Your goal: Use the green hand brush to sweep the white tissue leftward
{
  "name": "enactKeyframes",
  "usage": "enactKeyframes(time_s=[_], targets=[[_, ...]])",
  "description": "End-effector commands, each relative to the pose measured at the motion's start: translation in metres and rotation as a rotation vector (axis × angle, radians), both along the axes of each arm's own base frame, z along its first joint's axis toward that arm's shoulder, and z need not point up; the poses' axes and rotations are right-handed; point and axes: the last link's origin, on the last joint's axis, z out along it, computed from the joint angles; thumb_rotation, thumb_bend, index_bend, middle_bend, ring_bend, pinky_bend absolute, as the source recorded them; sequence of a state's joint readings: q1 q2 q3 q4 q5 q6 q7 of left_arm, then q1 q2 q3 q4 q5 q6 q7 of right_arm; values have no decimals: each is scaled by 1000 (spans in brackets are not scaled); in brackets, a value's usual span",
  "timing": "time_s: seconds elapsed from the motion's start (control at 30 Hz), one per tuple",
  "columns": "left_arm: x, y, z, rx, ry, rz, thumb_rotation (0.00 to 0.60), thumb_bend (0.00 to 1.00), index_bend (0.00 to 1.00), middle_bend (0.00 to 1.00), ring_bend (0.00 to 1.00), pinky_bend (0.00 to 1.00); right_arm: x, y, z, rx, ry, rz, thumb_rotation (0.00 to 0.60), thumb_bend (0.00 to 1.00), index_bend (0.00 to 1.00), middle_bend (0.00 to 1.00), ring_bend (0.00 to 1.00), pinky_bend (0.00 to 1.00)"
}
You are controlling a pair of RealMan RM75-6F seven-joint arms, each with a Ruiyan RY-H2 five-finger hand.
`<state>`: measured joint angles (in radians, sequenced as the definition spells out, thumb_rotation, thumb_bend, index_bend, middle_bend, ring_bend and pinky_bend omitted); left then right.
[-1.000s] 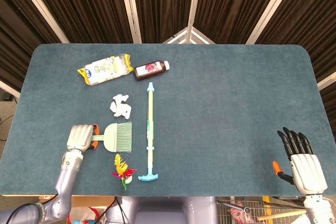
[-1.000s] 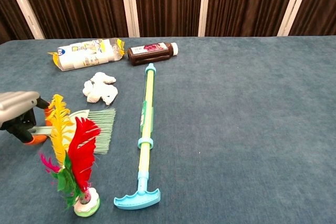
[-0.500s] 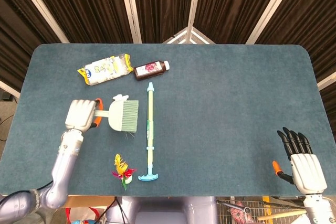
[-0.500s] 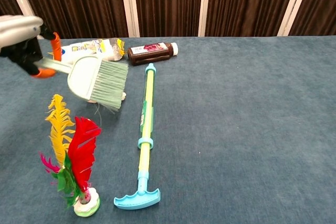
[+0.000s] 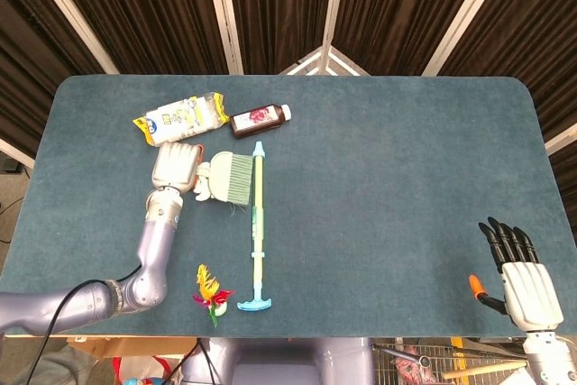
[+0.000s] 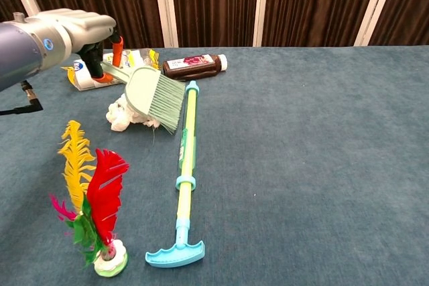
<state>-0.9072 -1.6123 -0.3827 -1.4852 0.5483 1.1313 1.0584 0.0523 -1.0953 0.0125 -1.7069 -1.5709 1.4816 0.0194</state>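
Observation:
My left hand (image 5: pixel 176 167) (image 6: pixel 77 30) grips the handle of the green hand brush (image 5: pixel 231 177) (image 6: pixel 155 98). The brush is lifted and tilted, with its bristles pointing down to the right of the white tissue (image 6: pixel 123 114) (image 5: pixel 205 188). The crumpled tissue lies on the table, partly hidden beneath the brush head. My right hand (image 5: pixel 527 286) hovers open above the table's near right corner, holding nothing.
A long light-green and blue pole (image 5: pixel 258 224) (image 6: pixel 186 168) lies just right of the brush. A plastic snack bag (image 5: pixel 180 119) and a brown bottle (image 5: pixel 260 120) lie behind it. A feathered shuttlecock (image 5: pixel 210 294) (image 6: pixel 94 199) stands near the front edge.
My left hand has lifted the brush from the front left of the table and carried it back and rightward, over the tissue. The right hand has not moved.

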Motion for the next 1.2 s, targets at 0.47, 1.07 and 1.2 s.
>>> enactKeyframes(time_s=[0.47, 1.07, 1.2], targets=[[-81, 7, 79, 56, 406, 180, 600, 722, 819, 1000, 1000, 1000, 1, 3, 0, -3, 6, -6, 600, 376, 0, 0, 0, 0], [-50, 6, 94, 115, 125, 47, 600, 722, 819, 1000, 1000, 1000, 2, 1, -1, -3, 9, 3, 600, 376, 0, 0, 0, 0], [-50, 3, 67, 66, 132, 59, 600, 722, 819, 1000, 1000, 1000, 1, 2, 0, -4, 8, -1, 600, 376, 0, 0, 0, 0]])
